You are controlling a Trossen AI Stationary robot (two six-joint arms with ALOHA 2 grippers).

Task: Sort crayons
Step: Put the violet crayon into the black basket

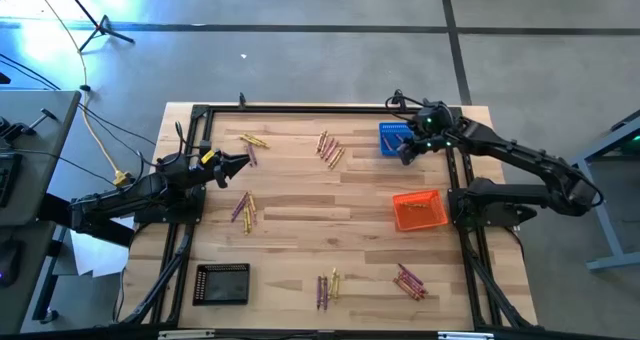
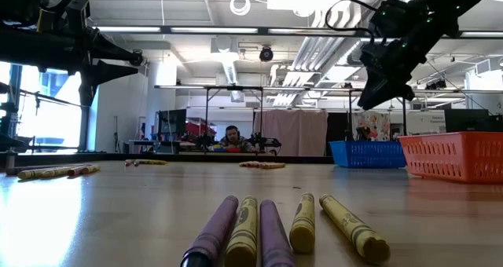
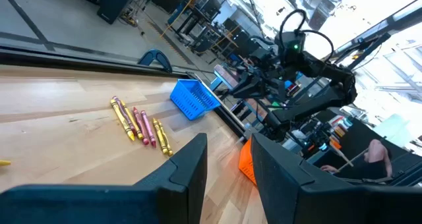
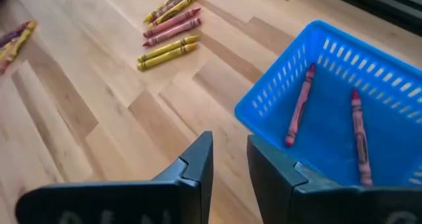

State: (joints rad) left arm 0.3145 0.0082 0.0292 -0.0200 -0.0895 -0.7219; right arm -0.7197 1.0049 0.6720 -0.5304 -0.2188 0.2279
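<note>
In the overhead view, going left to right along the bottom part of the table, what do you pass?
Black mesh basket → purple and yellow crayons → red and purple crayons.

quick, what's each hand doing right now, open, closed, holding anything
Left hand: open, empty, hovering over the table's left side.
Right hand: open, holding nothing, above the edge of the blue basket, which has two red crayons in it.

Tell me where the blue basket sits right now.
In the high view the blue basket sits at the table's far right edge, directly beneath the right gripper, with the orange basket nearer the camera. Two red crayons lie inside.
</note>
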